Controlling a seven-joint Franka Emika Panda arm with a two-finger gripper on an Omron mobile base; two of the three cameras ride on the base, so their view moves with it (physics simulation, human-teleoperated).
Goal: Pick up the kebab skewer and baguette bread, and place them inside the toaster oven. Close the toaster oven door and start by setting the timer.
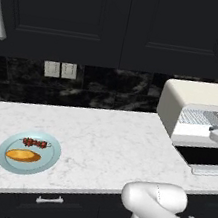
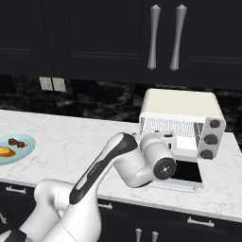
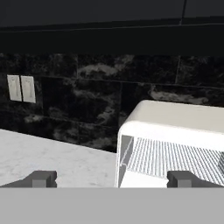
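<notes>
Item 1, claw (image 3: 111, 179): I read it from the hand view, where the two dark fingertips (image 3: 42, 178) stand wide apart with nothing between them, so it is spread and empty. It hangs just in front of the toaster oven's mouth, facing in.

Item 2, toaster oven (image 1: 195, 103): cream-white, directly ahead of the claw. The wire rack (image 3: 175, 159) inside is bare. The toaster oven door (image 1: 209, 158) lies dropped flat on the counter below the claw, its glass facing up.

Item 3, plate (image 1: 51, 162): pale blue, well away from the claw to its left along the marble counter (image 1: 110, 142), near the front edge.

Item 4, kebab skewer (image 1: 35, 143): on the plate's rear half, its long axis running left to right along the counter.

Item 5, baguette bread (image 1: 23, 155): just in front of the skewer, lying parallel to it (the two look close but apart, though at this size I cannot be sure).

Judgement: both foods are still unpicked, so I must swing the claw far left, away from the oven, and close across each item's narrow width.
</notes>
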